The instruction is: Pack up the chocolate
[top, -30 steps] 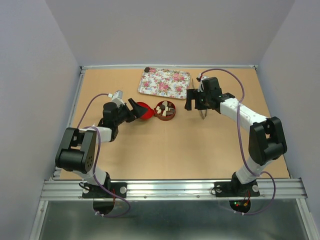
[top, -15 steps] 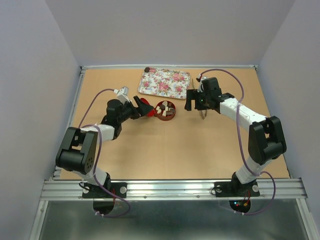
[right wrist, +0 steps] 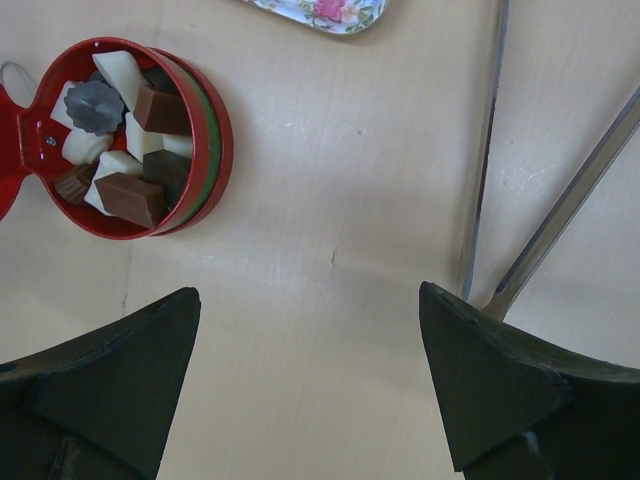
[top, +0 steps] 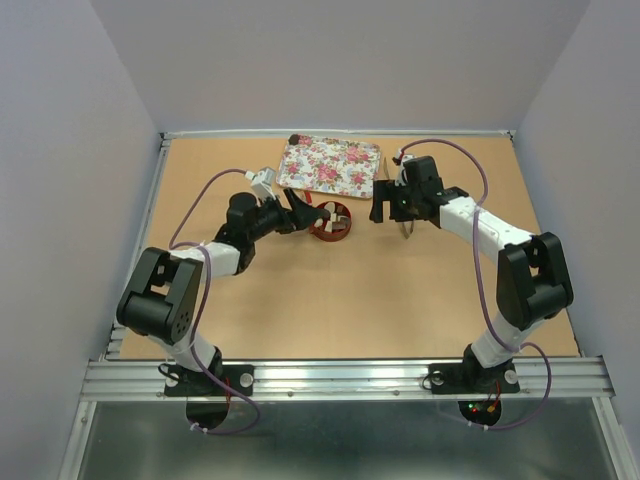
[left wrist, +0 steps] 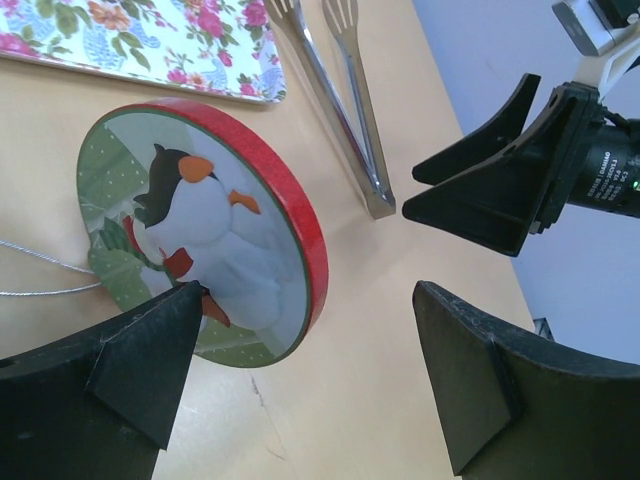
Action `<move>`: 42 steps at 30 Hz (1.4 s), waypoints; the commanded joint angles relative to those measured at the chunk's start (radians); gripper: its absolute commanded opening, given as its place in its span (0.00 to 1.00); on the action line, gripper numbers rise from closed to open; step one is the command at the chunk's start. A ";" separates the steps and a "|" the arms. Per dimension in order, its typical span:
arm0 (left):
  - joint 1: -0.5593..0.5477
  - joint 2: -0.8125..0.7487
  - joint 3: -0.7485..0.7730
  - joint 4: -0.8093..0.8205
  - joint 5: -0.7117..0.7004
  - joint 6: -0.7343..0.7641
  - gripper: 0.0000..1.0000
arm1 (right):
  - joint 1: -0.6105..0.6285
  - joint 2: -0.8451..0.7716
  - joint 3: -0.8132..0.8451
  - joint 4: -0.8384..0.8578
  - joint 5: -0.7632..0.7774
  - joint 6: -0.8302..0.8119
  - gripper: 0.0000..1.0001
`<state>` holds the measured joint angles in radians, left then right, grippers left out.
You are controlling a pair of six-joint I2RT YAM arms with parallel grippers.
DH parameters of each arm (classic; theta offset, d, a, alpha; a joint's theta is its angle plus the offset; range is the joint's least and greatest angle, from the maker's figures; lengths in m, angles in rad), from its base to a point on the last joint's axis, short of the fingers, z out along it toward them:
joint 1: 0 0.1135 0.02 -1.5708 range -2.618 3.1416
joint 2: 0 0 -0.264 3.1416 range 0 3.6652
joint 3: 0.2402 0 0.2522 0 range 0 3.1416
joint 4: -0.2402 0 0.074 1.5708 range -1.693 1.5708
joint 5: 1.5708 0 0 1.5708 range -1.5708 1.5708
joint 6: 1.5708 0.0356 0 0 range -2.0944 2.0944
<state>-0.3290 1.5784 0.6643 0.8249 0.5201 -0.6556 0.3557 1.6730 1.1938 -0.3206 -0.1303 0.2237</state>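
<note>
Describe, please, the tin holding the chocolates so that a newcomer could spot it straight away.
On the tan table, find the flowered tray near the far edge. Just in front of it sits the small round red tin, the only thing there filled with brown and white chocolates.

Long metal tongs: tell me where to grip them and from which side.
Probably near the joined end of the long metal tongs, from above and pinching across both arms: they lie flat on the table, and the arms sit closest there.
</note>
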 commanded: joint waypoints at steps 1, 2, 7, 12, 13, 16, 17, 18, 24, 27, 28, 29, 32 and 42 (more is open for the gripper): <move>-0.031 0.014 0.054 0.045 0.017 0.024 0.98 | 0.003 -0.045 -0.026 0.043 0.015 -0.017 0.95; -0.042 0.025 0.063 0.045 0.017 0.025 0.98 | 0.003 -0.048 -0.031 0.041 0.021 -0.018 0.95; -0.083 0.077 0.109 0.048 0.017 0.024 0.98 | 0.003 -0.074 -0.049 0.040 0.040 -0.024 0.95; -0.130 0.118 0.152 0.060 0.024 0.010 0.98 | 0.003 -0.096 -0.062 0.035 0.058 -0.027 0.95; -0.136 0.121 0.156 0.065 0.026 0.007 0.98 | 0.003 -0.096 -0.063 0.034 0.058 -0.026 0.95; -0.146 0.123 0.158 0.072 0.028 0.004 0.98 | 0.003 -0.098 -0.065 0.032 0.061 -0.027 0.95; -0.148 0.120 0.158 0.072 0.027 0.004 0.98 | 0.003 -0.098 -0.065 0.031 0.061 -0.029 0.95; -0.150 0.115 0.155 0.072 0.026 0.004 0.98 | 0.005 -0.095 -0.063 0.029 0.060 -0.029 0.95; -0.147 0.089 0.152 0.063 0.014 0.011 0.98 | 0.003 -0.075 -0.040 0.031 0.040 -0.026 0.95; -0.147 0.074 0.155 0.053 -0.003 0.022 0.98 | 0.005 -0.053 -0.019 0.031 0.028 -0.026 0.95; -0.147 0.059 0.153 0.045 -0.008 0.025 0.98 | 0.005 -0.047 -0.001 0.032 0.023 -0.026 0.95; -0.148 0.051 0.155 0.040 -0.015 0.030 0.98 | 0.005 -0.032 0.009 0.031 0.012 -0.026 0.95; -0.148 0.016 0.170 -0.009 -0.044 0.062 0.98 | 0.008 0.001 0.050 0.032 -0.011 -0.018 0.95; -0.147 -0.028 0.202 -0.132 -0.160 0.142 0.98 | 0.058 0.139 0.196 0.040 -0.020 -0.004 0.94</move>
<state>-0.4759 1.5909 0.8379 0.7120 0.3939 -0.5541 0.3965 1.7874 1.3136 -0.3099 -0.1352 0.2131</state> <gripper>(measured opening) 0.977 0.945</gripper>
